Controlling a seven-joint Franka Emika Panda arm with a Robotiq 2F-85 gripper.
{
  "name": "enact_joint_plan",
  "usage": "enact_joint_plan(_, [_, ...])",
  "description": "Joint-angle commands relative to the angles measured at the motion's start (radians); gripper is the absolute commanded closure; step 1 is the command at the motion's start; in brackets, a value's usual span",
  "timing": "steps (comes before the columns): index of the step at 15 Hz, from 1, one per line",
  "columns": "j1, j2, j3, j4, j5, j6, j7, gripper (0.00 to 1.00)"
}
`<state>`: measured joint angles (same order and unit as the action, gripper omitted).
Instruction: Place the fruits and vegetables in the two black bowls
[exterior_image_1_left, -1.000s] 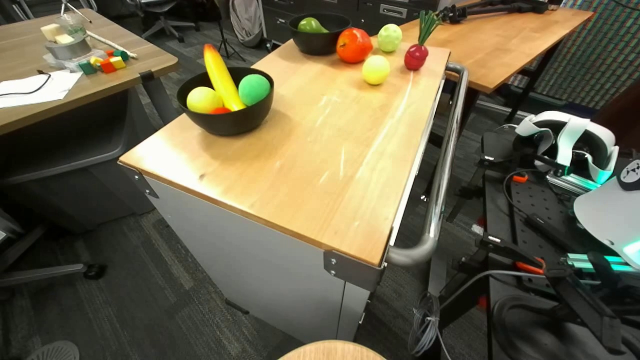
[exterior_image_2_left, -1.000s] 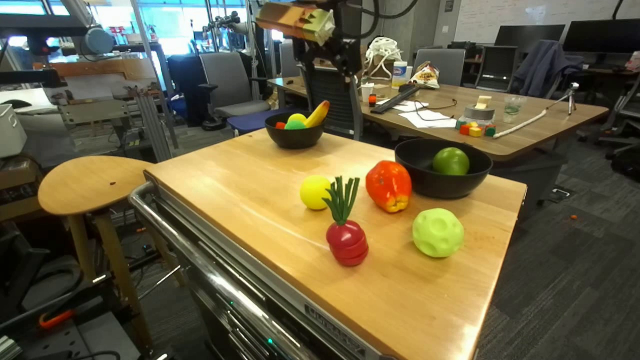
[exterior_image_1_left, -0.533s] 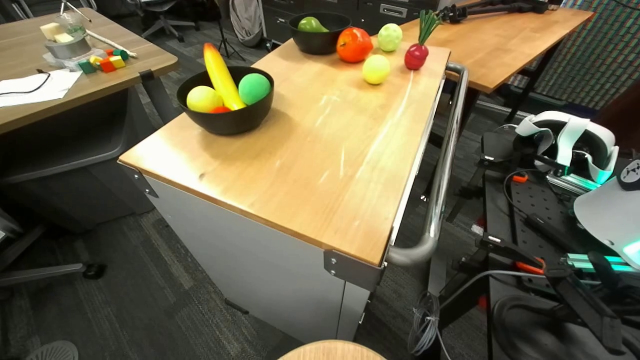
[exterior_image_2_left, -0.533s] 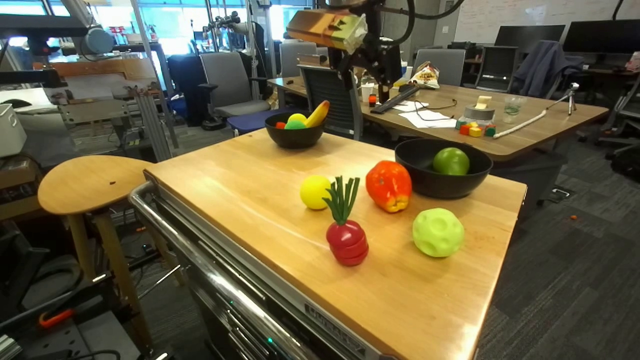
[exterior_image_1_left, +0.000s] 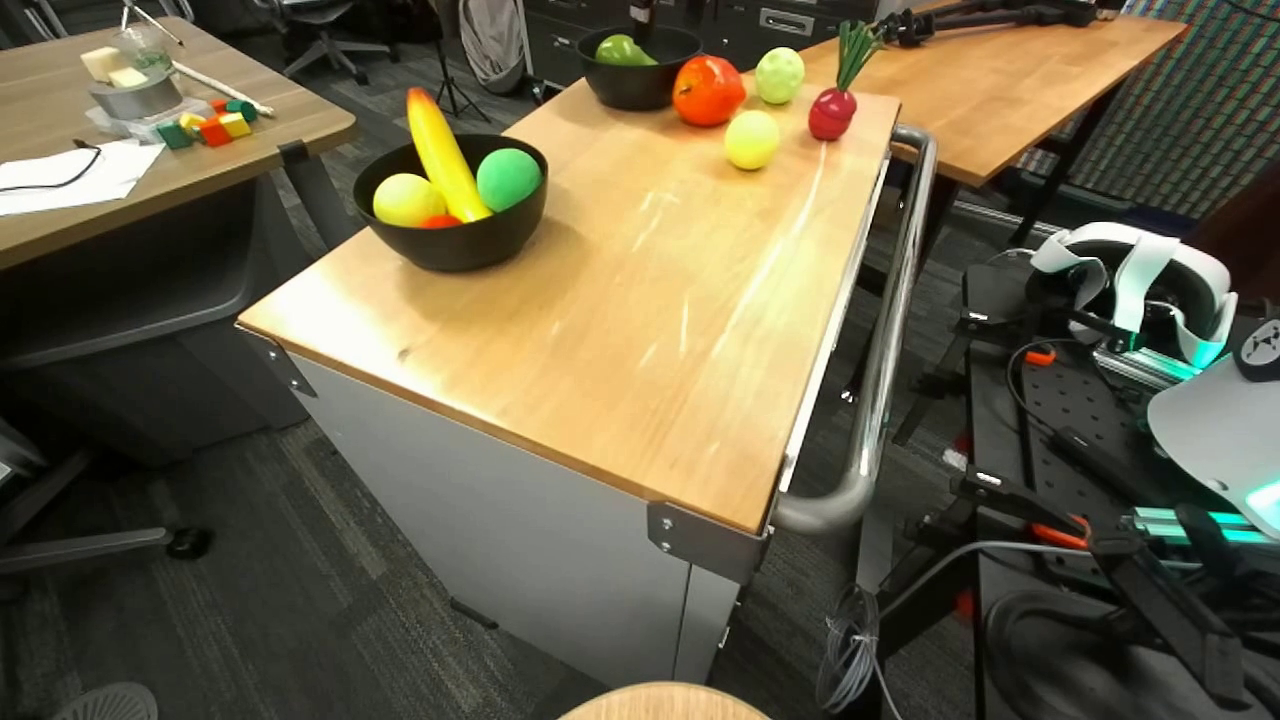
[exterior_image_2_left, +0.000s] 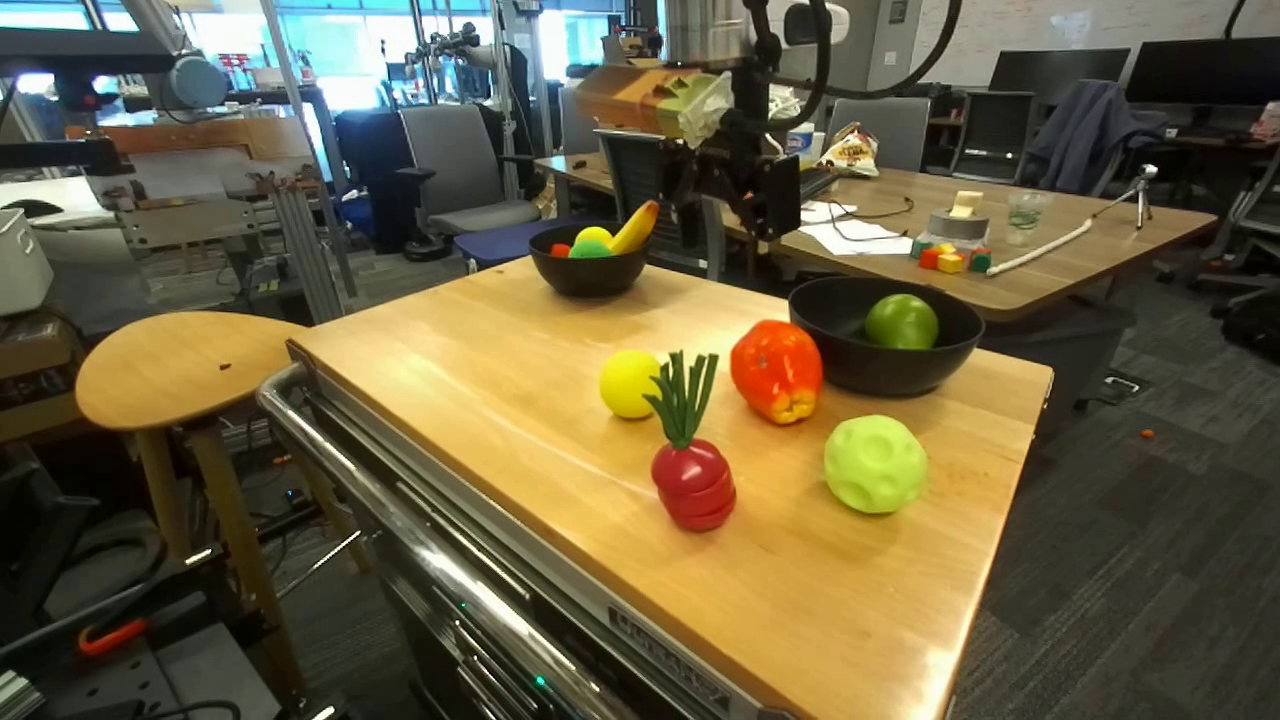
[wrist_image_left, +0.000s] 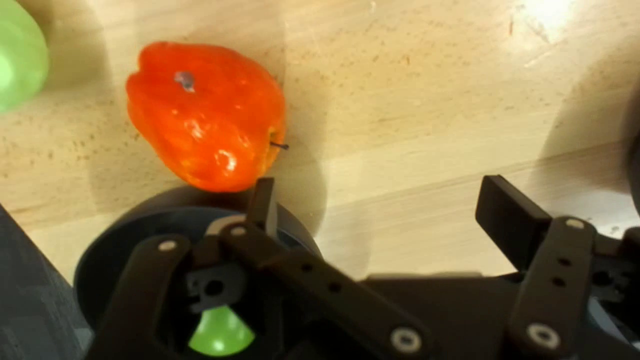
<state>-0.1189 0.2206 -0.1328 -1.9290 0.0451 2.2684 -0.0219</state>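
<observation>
A black bowl (exterior_image_2_left: 590, 277) holds the banana (exterior_image_2_left: 634, 229), a green ball (exterior_image_2_left: 590, 250), a yellow ball (exterior_image_2_left: 593, 236) and a red piece (exterior_image_2_left: 560, 251). The wider-looking black bowl (exterior_image_2_left: 880, 370) has a green fruit (exterior_image_2_left: 902, 322) in it. On the tabletop lie a red-orange fruit (exterior_image_2_left: 776, 370) beside that bowl, a yellow ball (exterior_image_2_left: 628, 385), a light green ball (exterior_image_2_left: 876, 464) and a red vegetable with green leaves (exterior_image_2_left: 693, 485). My gripper (wrist_image_left: 380, 205) hangs open above the table, nothing between its fingers. In the wrist view it partly covers a bowl (wrist_image_left: 115, 245) and its green fruit (wrist_image_left: 222, 332).
A metal rail (exterior_image_1_left: 895, 330) runs along one side of the cart. A round wooden stool (exterior_image_2_left: 180, 365) stands near one end. Beyond the bowls, another desk (exterior_image_2_left: 1090, 265) carries a tape roll (exterior_image_2_left: 958, 229) and small blocks.
My gripper has moved right and lower in an exterior view, and a dark piece of it now shows over the far bowl elsewhere. The produce and bowls stay put.
</observation>
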Motion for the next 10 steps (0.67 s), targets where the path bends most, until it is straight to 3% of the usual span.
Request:
enact_joint_plan(1, [0.002, -0.014, -0.019, 0.005, -0.065, -0.058, 0.086, 0.0])
enact_joint_plan(5, [0.01, -0.007, -0.042, 0.009, -0.166, -0.081, 0.216, 0.0])
enact_joint_plan(10, [0.009, 0.059, -0.049, 0.028, -0.21, -0.087, 0.313, 0.0])
